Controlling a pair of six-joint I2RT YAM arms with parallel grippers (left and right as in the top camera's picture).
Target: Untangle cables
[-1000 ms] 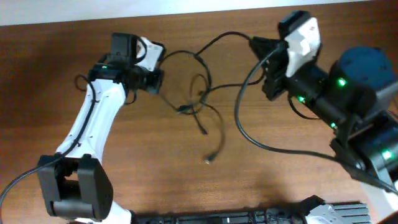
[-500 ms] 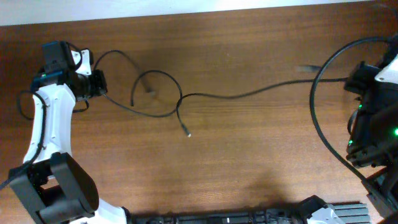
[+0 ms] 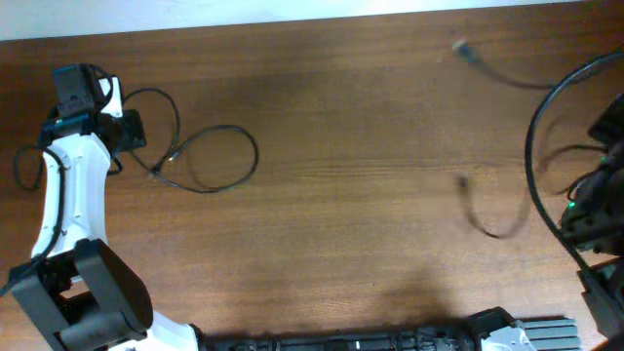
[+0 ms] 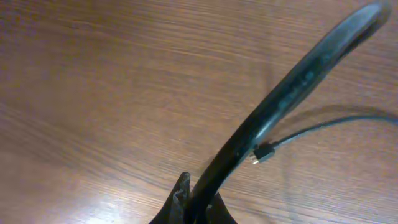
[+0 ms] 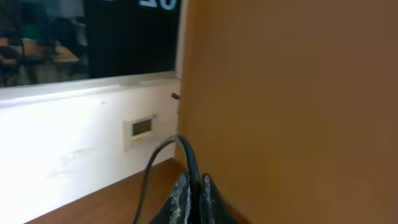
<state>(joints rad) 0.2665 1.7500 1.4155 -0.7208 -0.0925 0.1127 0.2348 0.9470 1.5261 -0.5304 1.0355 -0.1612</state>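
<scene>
In the overhead view, the left tool was seen near the table's left edge, with the first cable running out from it. This cable was laid in a wide loop on the table just beside the tool, and its small plug sat inside the loop's left part. Toward the table's right edge, the second cable was seen as blurred curved stretches, one end near the far right corner. The right arm was seen at the right edge; its tool could not be made out in this view.

In the left wrist view, the left tool was pressed together on the first cable, which rose from the fingers in a long arc. The plug was seen flat on the table just past the arc.

In the right wrist view, the right tool was pinched on the second cable, which curved up and over from between the fingers. The table was seen sharply tilted, beside a white wall with a small panel.
</scene>
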